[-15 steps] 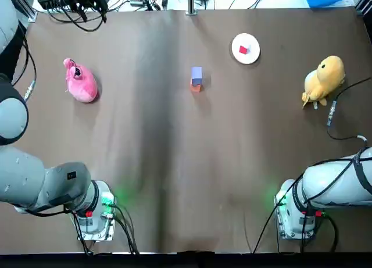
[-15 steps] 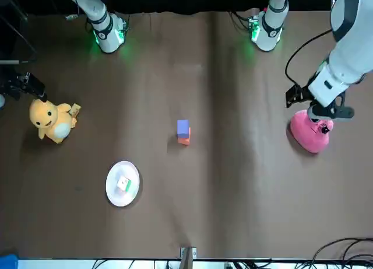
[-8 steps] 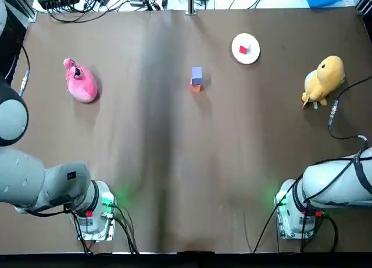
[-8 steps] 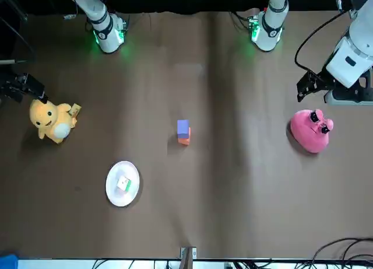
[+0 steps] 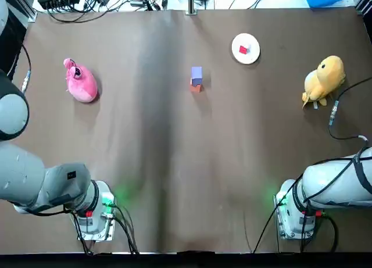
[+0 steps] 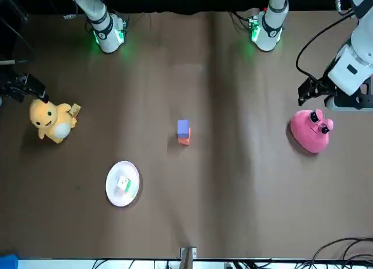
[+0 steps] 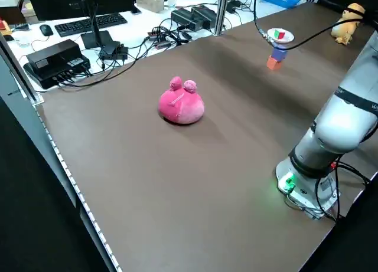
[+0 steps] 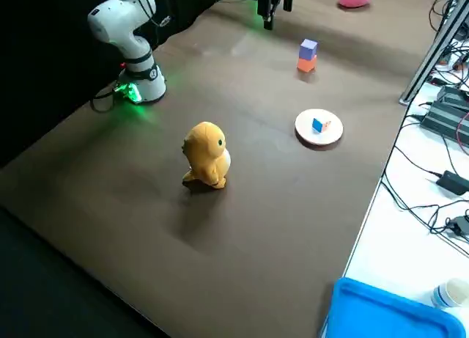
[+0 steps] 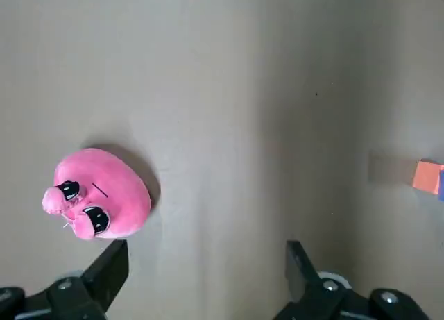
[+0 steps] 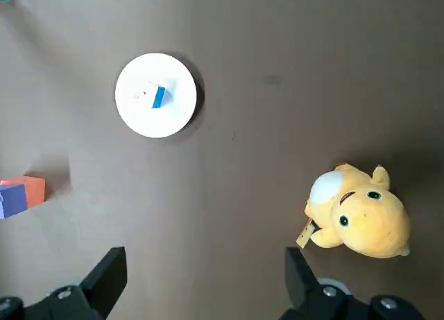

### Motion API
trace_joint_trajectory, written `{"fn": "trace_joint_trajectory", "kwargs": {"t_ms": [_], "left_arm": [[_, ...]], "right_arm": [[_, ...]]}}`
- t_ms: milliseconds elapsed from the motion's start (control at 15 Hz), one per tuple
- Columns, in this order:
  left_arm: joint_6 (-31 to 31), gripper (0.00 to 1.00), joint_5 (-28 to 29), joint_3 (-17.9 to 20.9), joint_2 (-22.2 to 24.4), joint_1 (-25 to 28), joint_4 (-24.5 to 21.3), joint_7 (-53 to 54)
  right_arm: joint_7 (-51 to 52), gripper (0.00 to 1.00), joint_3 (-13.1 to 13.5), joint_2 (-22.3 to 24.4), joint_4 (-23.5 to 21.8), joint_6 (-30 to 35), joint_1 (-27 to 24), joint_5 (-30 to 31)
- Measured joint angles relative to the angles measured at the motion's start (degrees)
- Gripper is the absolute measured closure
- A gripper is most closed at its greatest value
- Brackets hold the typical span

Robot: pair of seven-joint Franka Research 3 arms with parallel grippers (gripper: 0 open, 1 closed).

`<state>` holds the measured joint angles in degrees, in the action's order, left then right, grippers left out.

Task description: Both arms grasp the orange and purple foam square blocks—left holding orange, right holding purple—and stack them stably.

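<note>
We saw the purple block (image 5: 196, 74) sitting on the orange block (image 5: 196, 88), the pair upright on the tabletop (image 5: 174, 163) in its far half, close to the centre line; nothing touched them, and the purple one looked fairly square on its base.

Our left claw (image 9: 205, 256) hung at our left side by the pink plush (image 9: 97, 202), fingers wide apart and holding nothing. Our right claw (image 10: 205, 259) hung at our right side by the yellow plush (image 10: 361, 219), fingers likewise spread and empty. The white plate (image 10: 173, 115) lay inward of the yellow plush, a little toward the far edge.

The relation that mattered was plain: the stack lay inward from both claws, to the right of the left one and to the left of the right one, and well apart from each. Neither arm was clearly the nearer.

We judged the stacking itself done, so the coming move asked only that both arms keep clear. The blocks were squarish, with no long axis to favour; the stack's own axis was vertical, and any sideways brush could tip the purple one off
</note>
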<state>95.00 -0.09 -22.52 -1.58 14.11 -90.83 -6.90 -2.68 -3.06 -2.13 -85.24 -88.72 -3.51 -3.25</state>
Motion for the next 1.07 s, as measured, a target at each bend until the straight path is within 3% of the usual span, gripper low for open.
{"fn": "trace_joint_trajectory", "kwargs": {"t_ms": [533,1067], "left_arm": [[0.0,0.0,0.3,0.0,-0.4,0.1,0.5,-5.2],[-2.4,0.0,1.1,0.8,-0.3,0.5,3.8,0.3]], "right_arm": [[0.0,0.0,0.0,0.0,0.0,1.6,0.0,0.0],[0.0,0.0,0.0,0.0,0.0,1.6,0.0,0.0]]}}
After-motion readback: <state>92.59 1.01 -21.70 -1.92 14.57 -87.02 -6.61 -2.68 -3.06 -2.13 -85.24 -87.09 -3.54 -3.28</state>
